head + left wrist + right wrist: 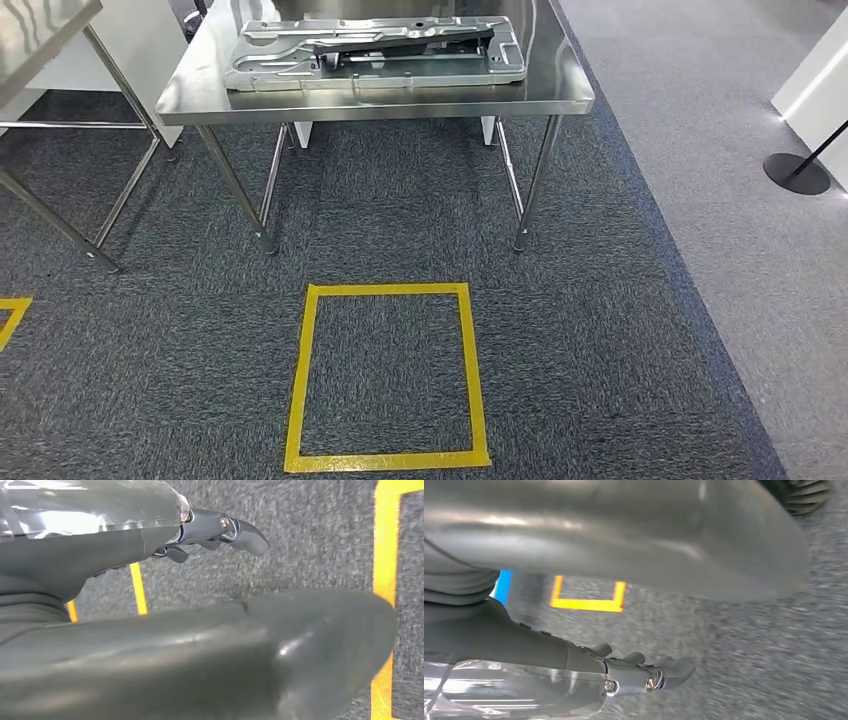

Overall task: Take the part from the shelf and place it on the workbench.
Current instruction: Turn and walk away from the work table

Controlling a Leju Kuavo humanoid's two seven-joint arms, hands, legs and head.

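Nearest, over grey carpet [600, 330], we see our left robot hand [220, 532] and right robot hand [644, 672], both holding nothing, fingers stretched out & slightly apart. Ahead on floor: yellow tape square [388, 376]. Farther, steel counter [400, 98] w/ flat metal part [375, 52] lying on top, mid-surface.

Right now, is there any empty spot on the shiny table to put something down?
The large grey stamped metal part crowds most of the shiny steel workbench. Bare strips remain along the near edge in front of the part, and at the near left corner and right edge beside it. All are narrow.
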